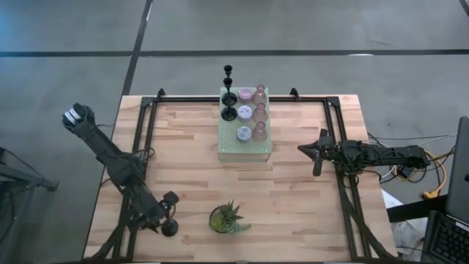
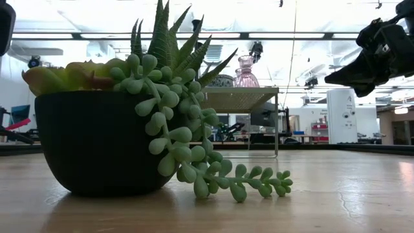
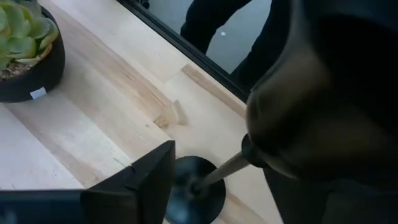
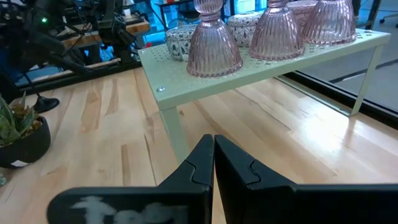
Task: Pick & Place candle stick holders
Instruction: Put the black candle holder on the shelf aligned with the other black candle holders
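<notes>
left jaws (image 1: 167,214) stand apart at the near-left corner of the worktop (image 1: 293,205), straddling one black holder (image 3: 193,190). the fingers are well above its round base. whether they pinch the holder or only bracket it, i cannot tell. right jaws (image 4: 213,155) are pressed together with nothing between them. they hang over the right side of the worktop and point toward the box (image 1: 245,150).

the black holder's base rests on the wood and its thin stem runs up from there toward the left wrist, so its long axis looks close to upright. the plant (image 1: 227,218) stands near it on the side toward the worktop's middle, apart from both holder and jaws. the other holders are all on the box at the far middle: two black ones (image 1: 229,95) along its left edge, three pink ones (image 4: 214,43) along its right edge, and three lilac ones (image 1: 244,133) between those rows.

what the next move turns on, as i judge it, is that this holder lies right between the left jaws, while the box is well away, farther across the worktop and to the right. the left arm is the only one near the holder. the right arm is closer to the box but nowhere near the holder. a squeeze or a release should go across the stem, and any lift should go straight up along it, since the plant leaves little room for a sideways swing on that side.
</notes>
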Robot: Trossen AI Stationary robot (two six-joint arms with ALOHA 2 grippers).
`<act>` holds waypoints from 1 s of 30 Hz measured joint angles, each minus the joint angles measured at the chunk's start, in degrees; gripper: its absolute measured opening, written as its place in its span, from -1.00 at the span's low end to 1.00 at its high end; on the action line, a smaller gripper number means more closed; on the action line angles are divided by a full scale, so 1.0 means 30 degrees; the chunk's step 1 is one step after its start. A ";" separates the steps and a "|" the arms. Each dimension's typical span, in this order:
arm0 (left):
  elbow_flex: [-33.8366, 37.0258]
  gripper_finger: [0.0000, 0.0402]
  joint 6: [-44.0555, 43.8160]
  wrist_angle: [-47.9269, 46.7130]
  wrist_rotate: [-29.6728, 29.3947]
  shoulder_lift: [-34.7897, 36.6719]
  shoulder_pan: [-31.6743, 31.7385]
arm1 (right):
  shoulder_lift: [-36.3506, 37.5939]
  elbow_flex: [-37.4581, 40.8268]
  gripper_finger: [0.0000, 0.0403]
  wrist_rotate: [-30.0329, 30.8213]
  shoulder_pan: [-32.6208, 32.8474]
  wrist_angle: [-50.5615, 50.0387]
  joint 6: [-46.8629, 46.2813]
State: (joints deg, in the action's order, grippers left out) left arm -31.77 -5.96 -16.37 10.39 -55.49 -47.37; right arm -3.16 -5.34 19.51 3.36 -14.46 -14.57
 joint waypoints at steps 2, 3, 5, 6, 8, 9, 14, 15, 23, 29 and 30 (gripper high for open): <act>0.0000 0.09 0.0191 0.0101 0.0000 -0.0144 0.0000 | 0.0000 0.0000 -0.96 0.0000 0.0007 0.0000 0.0000; 0.0000 0.02 0.0274 0.0103 0.0000 -0.0203 0.0000 | 0.0000 0.0000 -0.96 0.0000 0.0007 0.0000 0.0000; 0.0000 -0.12 0.0432 0.0100 0.0000 -0.0269 0.0000 | 0.0000 0.0000 -0.96 0.0000 0.0007 0.0000 0.0000; 0.0000 -0.20 0.0449 0.0103 0.0003 -0.0281 0.0000 | 0.0000 0.0000 -0.96 0.0000 0.0007 0.0000 0.0000; 0.0000 -0.37 0.0455 0.0177 0.0000 -0.0281 0.0000 | 0.0000 0.0000 -0.96 0.0000 0.0007 0.0000 0.0000; 0.0000 -0.47 0.0455 0.0306 0.0000 -0.0281 0.0000 | 0.0000 0.0000 -0.96 0.0000 0.0007 0.0000 0.0000; -0.0147 -0.91 0.0383 0.0642 -0.0100 -0.0183 0.0007 | 0.0000 0.0000 -0.96 0.0000 0.0003 0.0000 0.0000; -0.0185 -0.92 0.0344 0.0631 0.0008 -0.0161 0.0000 | 0.0000 0.0000 -0.96 0.0000 0.0000 0.0000 0.0000; -0.2297 -0.92 -0.0358 -0.2090 -0.1646 0.0369 0.0227 | 0.0000 0.0000 -0.96 0.0015 0.0000 0.0000 0.0000; -0.7038 -0.92 -0.1822 -0.8549 -0.8127 0.0979 0.1998 | 0.0000 0.0000 -0.96 0.0009 0.0000 -0.0004 0.0002; -0.7867 -0.92 -0.2005 -0.9084 -0.9344 0.0978 0.2609 | 0.0000 0.0000 -0.96 0.0007 0.0000 -0.0002 0.0000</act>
State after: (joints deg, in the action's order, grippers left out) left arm -55.37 -11.98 -43.62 -17.64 -52.56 -39.55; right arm -3.16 -5.34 19.53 3.36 -14.47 -14.57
